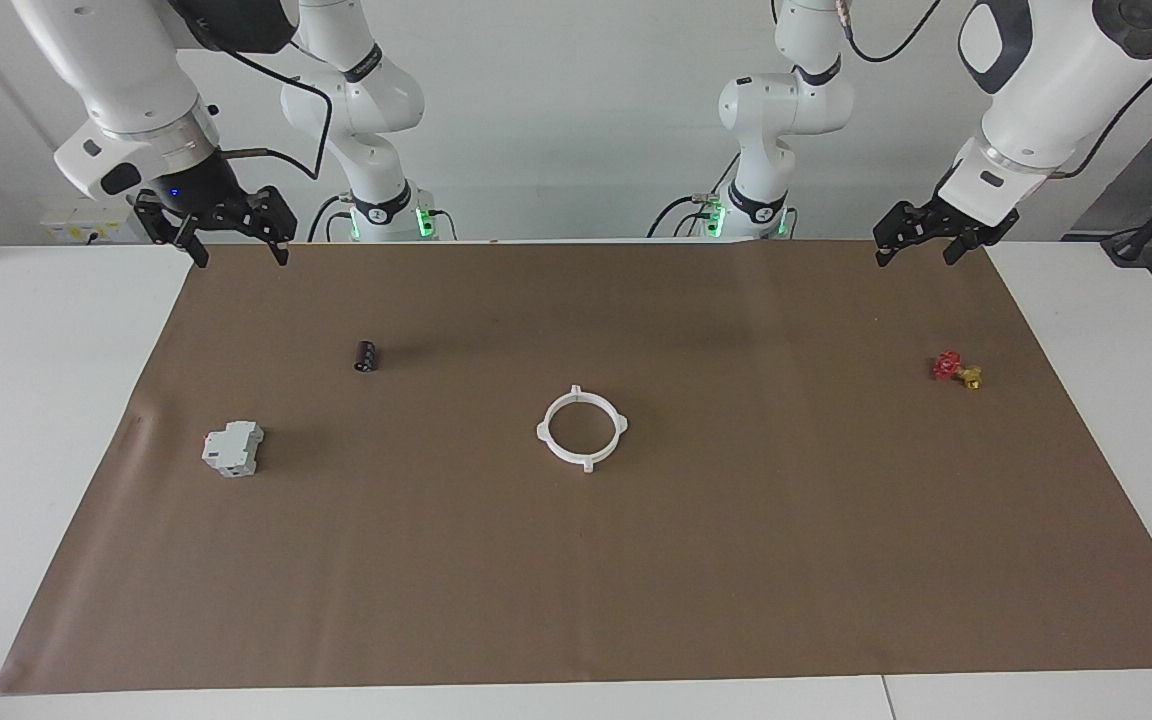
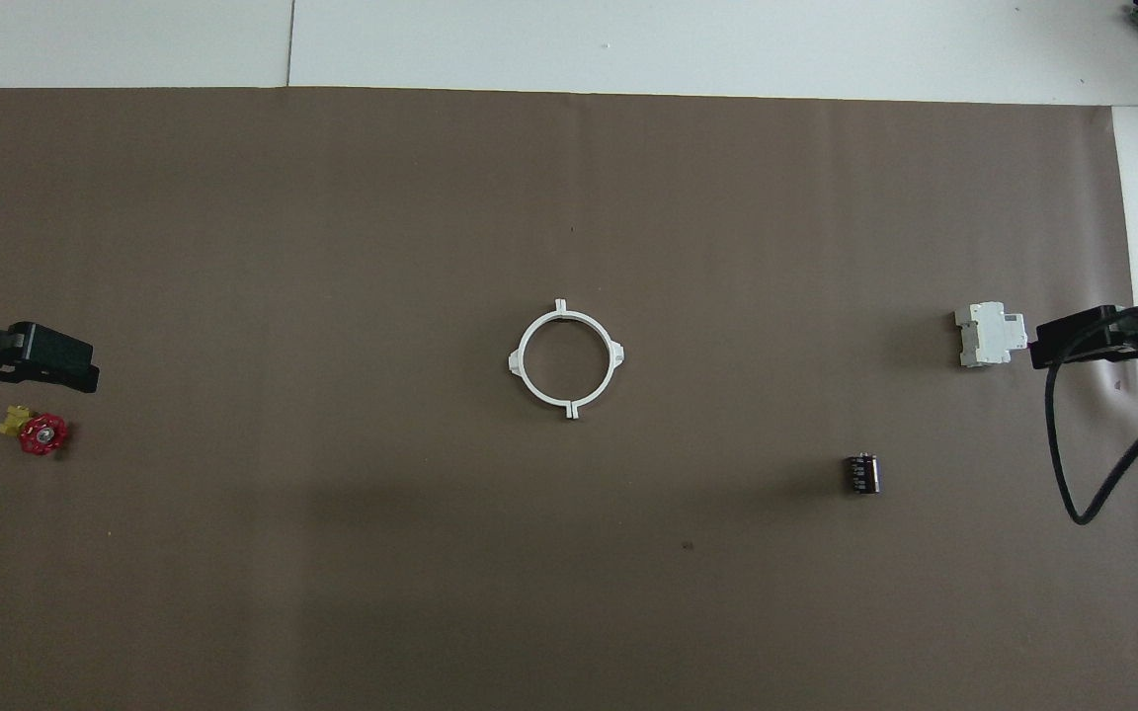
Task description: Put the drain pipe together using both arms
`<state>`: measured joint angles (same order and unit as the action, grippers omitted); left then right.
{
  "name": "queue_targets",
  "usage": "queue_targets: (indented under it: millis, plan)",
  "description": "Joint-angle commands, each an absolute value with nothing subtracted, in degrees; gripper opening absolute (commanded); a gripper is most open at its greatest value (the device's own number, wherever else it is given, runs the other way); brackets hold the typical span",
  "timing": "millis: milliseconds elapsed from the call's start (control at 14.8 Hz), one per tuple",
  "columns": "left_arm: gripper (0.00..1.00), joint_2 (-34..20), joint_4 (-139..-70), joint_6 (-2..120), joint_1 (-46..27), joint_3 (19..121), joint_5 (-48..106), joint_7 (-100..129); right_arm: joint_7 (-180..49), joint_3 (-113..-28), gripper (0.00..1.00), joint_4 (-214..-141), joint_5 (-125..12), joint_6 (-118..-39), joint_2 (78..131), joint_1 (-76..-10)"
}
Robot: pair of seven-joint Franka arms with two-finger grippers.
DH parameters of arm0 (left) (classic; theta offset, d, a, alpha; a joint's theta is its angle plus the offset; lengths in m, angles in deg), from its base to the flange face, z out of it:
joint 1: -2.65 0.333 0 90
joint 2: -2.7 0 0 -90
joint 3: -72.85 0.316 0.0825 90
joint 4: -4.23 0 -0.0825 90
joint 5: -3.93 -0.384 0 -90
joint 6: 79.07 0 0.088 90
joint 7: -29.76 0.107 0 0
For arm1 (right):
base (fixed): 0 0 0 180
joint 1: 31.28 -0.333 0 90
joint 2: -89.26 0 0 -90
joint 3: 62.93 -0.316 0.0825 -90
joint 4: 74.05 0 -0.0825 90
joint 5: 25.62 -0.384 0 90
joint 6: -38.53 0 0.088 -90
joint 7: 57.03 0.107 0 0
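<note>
White drain pipe ring point(image 1: 583, 428) flat mid-mat on tabletop point(image 1: 46, 400), both arcs already joined, four tabs out. Left claw point(image 1: 918, 234) raised, wide open, empty, well apart from ring, toward red-and-yellow valve point(image 1: 957, 369). Right claw point(image 1: 215, 228) same, raised past black cylinder point(image 1: 366, 355) and grey-white block point(image 1: 233, 447). Looks assembled; best kept clear, no nudging the ring.

Readable text: none on any object in either view.
Grey-white block point(image 1: 232, 448): no legible marking.
Small black cylinder point(image 1: 366, 355): pale marks on its side, too small to read.
Arm bases point(image 1: 384, 212): a small white emblem on the black band, not legible as text.
White ring point(image 1: 583, 427): plain, no lettering.
Red-and-yellow valve piece point(image 1: 956, 369): no label to be made out.
</note>
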<state>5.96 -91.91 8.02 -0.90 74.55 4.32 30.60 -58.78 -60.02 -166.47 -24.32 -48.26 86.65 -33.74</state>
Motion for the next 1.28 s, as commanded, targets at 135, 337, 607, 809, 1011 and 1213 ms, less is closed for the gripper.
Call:
queue_targets:
  millis: [135,337,607,809,1011,1213]
  plan:
    - [1.0,7.09,-94.38,16.9,-0.78,74.96,5.08,31.34,-59.23,-60.65,1.0,-167.22,-25.09,-47.6,85.65,-32.68]
    - [1.0,6.83,-94.12,19.35,-0.78,74.88,5.08,31.34,-59.23,-60.65,1.0,-167.22,-25.09,-47.6,85.65,-32.68]
    - [1.0,7.01,-94.56,20.95,-0.78,74.96,5.08,31.34,-59.23,-60.65,1.0,-167.22,-25.09,-47.6,85.65,-32.68]
    - [1.0,7.1,-94.56,20.51,-0.78,74.96,5.08,31.17,-59.23,-60.65,1.0,-167.22,-25.09,-47.6,85.65,-32.68]
    - [1.0,7.1,-94.82,20.68,-0.78,74.96,5.08,31.17,-59.23,-60.65,1.0,-167.22,-25.09,-47.6,85.65,-32.68]
    - [1.0,7.18,-95.0,20.68,-0.78,74.96,5.08,31.17,-59.23,-60.65,1.0,-167.22,-25.09,-47.6,85.65,-32.68]
